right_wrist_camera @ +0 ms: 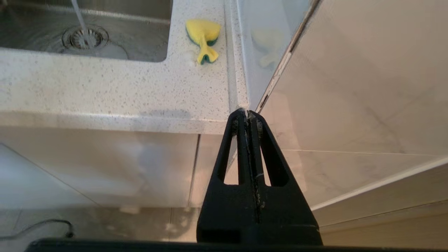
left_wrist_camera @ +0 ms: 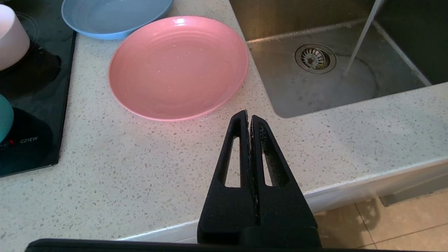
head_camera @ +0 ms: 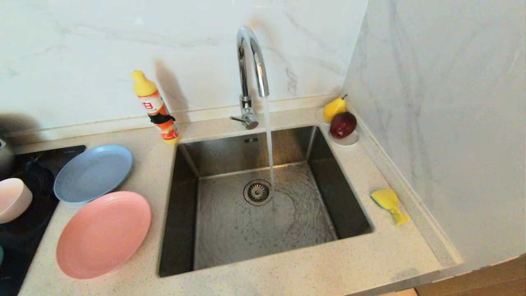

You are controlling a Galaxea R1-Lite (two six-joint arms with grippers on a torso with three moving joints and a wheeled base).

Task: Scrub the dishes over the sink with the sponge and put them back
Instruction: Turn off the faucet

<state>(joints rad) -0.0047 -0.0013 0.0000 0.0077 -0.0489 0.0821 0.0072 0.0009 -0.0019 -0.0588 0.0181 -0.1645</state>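
Head view: tap running into sink [head_camera: 185,230]; pink plate [head_camera: 102,234] and grey-blue plate [head_camera: 93,172] on counter [head_camera: 361,263] left of it, sponge [head_camera: 389,204] right.
Left wrist: left end effector [left_wrist_camera: 249,119] closed, empty, over the counter's front part; teal object at edge, probably bowl [left_wrist_camera: 4,117].
Right wrist: right end effector [right_wrist_camera: 247,113] closed, empty, off counter's front.

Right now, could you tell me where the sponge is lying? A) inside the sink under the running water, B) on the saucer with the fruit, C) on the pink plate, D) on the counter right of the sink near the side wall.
D: the sponge lies on the counter between the sink and the side wall, untouched.
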